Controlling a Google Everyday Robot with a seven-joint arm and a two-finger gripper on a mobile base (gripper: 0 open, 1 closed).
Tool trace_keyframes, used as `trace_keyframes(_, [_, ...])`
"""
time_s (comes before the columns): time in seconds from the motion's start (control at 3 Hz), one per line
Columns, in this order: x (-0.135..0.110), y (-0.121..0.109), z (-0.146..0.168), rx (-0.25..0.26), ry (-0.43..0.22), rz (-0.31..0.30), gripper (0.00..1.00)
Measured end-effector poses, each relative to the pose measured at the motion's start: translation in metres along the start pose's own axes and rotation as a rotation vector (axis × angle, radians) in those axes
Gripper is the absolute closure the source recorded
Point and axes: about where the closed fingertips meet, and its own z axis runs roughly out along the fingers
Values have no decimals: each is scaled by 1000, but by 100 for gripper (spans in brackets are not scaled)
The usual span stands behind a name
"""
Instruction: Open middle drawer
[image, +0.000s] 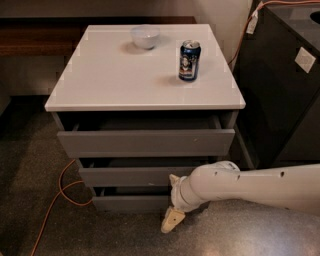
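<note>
Grey matte handleless middle drawer front (130, 176) lies between two similar fronts, its long axis running 9 to 3 o'clock, its face toward 6. The tan gripper (172, 215) hangs at its 5 o'clock corner; it is apart.

Speckled grey floor (250, 237), dark cabinet (280, 95) right, pale wall (222, 17) behind.

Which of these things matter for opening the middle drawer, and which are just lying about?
For the job: middle drawer; gripper, low in front of the bottom drawer.
Lying about: bowl, can, orange cable, top drawer, black bin.
</note>
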Motion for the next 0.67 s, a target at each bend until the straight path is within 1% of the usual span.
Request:
trace_keyframes(0.33, [30,-35,25,52,22,13,0])
trace_keyframes(0.67, [31,-34,25,53,26,14,0])
